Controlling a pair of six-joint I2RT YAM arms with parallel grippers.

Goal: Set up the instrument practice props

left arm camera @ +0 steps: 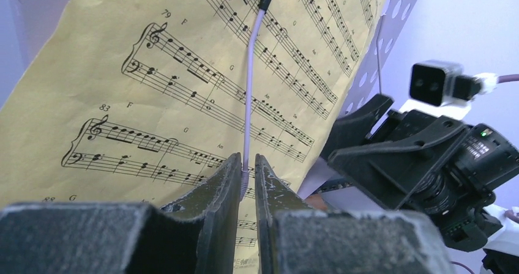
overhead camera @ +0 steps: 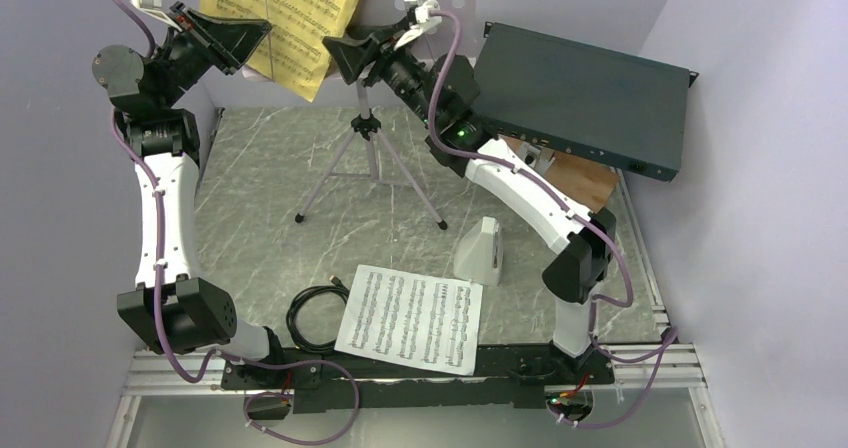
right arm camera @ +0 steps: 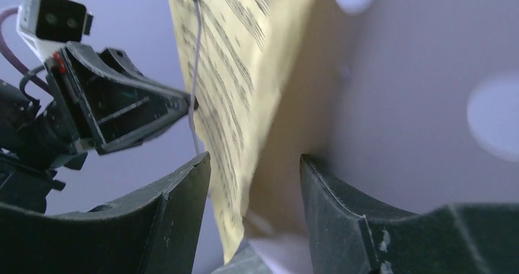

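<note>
Widest of all is the grey marbled table (overhead camera: pixel 260 198). At its far right a dark-green flat box (overhead camera: pixel 585 93) sits tilted, raised off the surface. The music stand (overhead camera: pixel 365 128) is upright at the back centre, its silver tripod legs splayed on the table and its pale perforated desk up top.

On that desk hangs the yellow sheet-music page (overhead camera: pixel 285 13), skewed, with its lower corner drooping below the desk. The white sheet-music page (overhead camera: pixel 410 320) lies flat at the near edge, between the two arm bases.

The right gripper (right arm camera: pixel 254 164) is up at the stand. Its jaws are spread wide, straddling the yellow page's right edge, with the perforated desk just behind. The left gripper (left arm camera: pixel 246 161) faces the page from the other side. Its jaws are drawn almost together on the thin lilac retaining wire (left arm camera: pixel 248 90), which seems nipped between them, though the contact itself is hard to make out.

The coiled black cable (overhead camera: pixel 312 320) lies just left of the white page. The small white metronome (overhead camera: pixel 480 251) stands upright just beyond that page's far right corner.
</note>
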